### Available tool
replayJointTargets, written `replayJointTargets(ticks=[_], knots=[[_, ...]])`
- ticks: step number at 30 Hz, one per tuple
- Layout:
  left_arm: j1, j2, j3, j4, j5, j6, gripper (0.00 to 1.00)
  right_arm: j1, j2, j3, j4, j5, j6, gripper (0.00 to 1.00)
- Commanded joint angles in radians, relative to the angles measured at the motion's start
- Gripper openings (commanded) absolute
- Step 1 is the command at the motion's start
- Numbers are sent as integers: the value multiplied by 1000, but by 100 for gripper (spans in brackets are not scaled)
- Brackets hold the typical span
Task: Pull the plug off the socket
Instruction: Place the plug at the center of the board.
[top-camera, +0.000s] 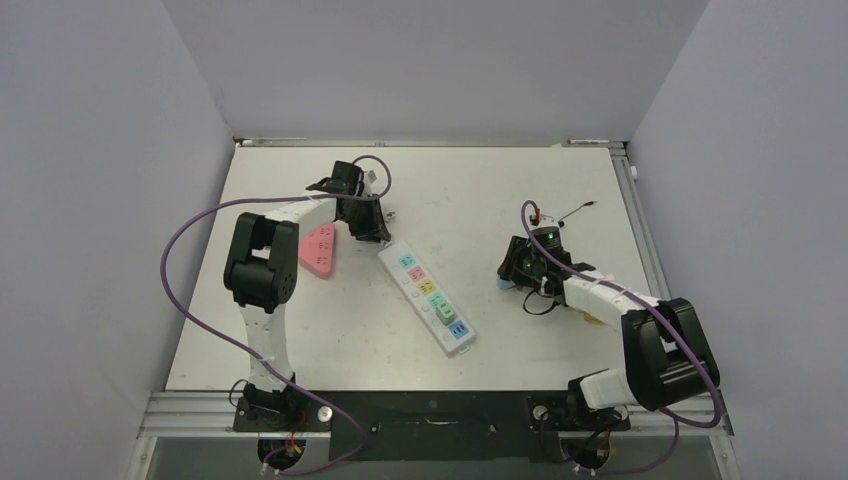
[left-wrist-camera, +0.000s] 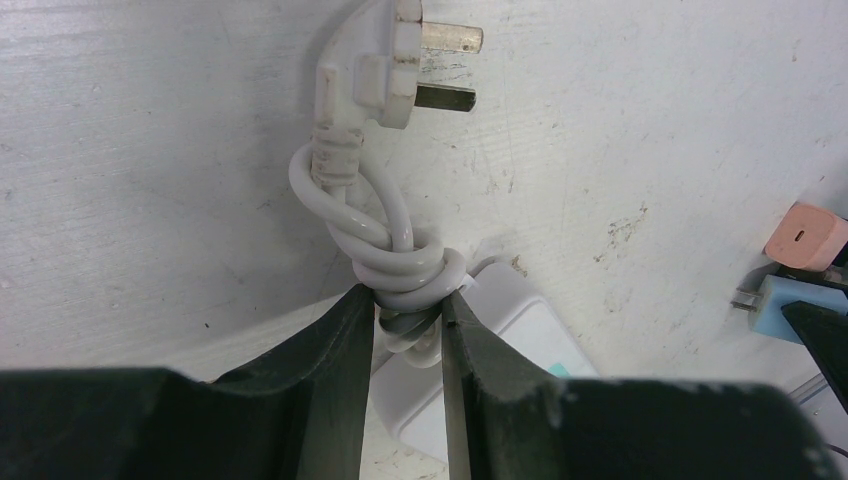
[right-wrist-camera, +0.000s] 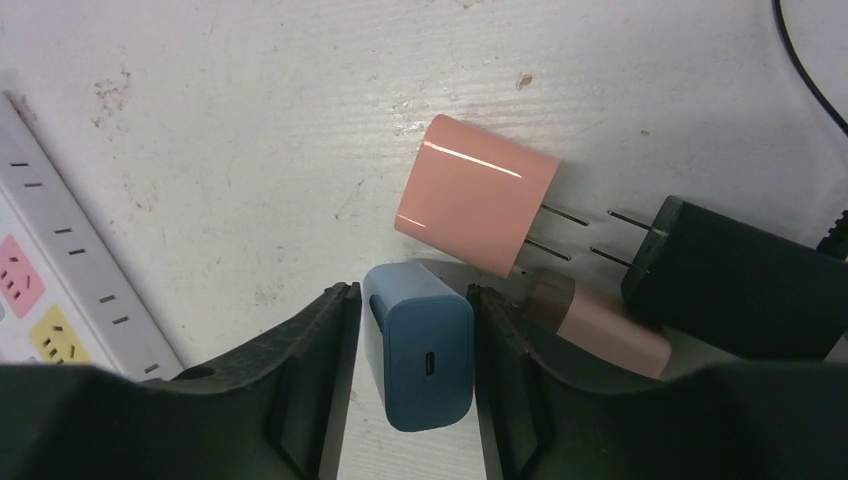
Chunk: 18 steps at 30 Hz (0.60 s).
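Observation:
The white power strip (top-camera: 428, 295) with coloured sockets lies diagonally mid-table; a green plug block stands in it. My left gripper (left-wrist-camera: 408, 300) is at its far end (top-camera: 365, 225), shut on the strip's coiled white cord (left-wrist-camera: 405, 265). The cord's own white plug (left-wrist-camera: 385, 60) lies on the table beyond. My right gripper (right-wrist-camera: 410, 295) is to the right of the strip (top-camera: 520, 265). It is open around a blue charger plug (right-wrist-camera: 420, 345) with its USB port facing the camera. The blue plug also shows in the left wrist view (left-wrist-camera: 790, 305).
A pink charger (right-wrist-camera: 475, 205), a brownish-pink one (right-wrist-camera: 600, 325) and a black adapter (right-wrist-camera: 740, 275) lie close beside the blue plug. A pink triangular socket block (top-camera: 320, 250) sits by the left arm. A thin black cable (top-camera: 575, 210) lies at the back right.

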Motion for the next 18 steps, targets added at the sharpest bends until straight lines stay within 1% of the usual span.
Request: replayJointTargets(ticks=[1, 9, 13, 18], knots=[[24, 44, 11, -2, -83, 43, 0, -4, 14, 1, 3, 39, 6, 47], [27, 44, 11, -2, -82, 42, 0, -4, -11, -2, -12, 63, 2, 56], [27, 42, 11, -2, -82, 42, 0, -4, -27, 7, -34, 81, -11, 59], [27, 42, 12, -2, -85, 42, 0, -2, -56, 25, -65, 102, -32, 60]])
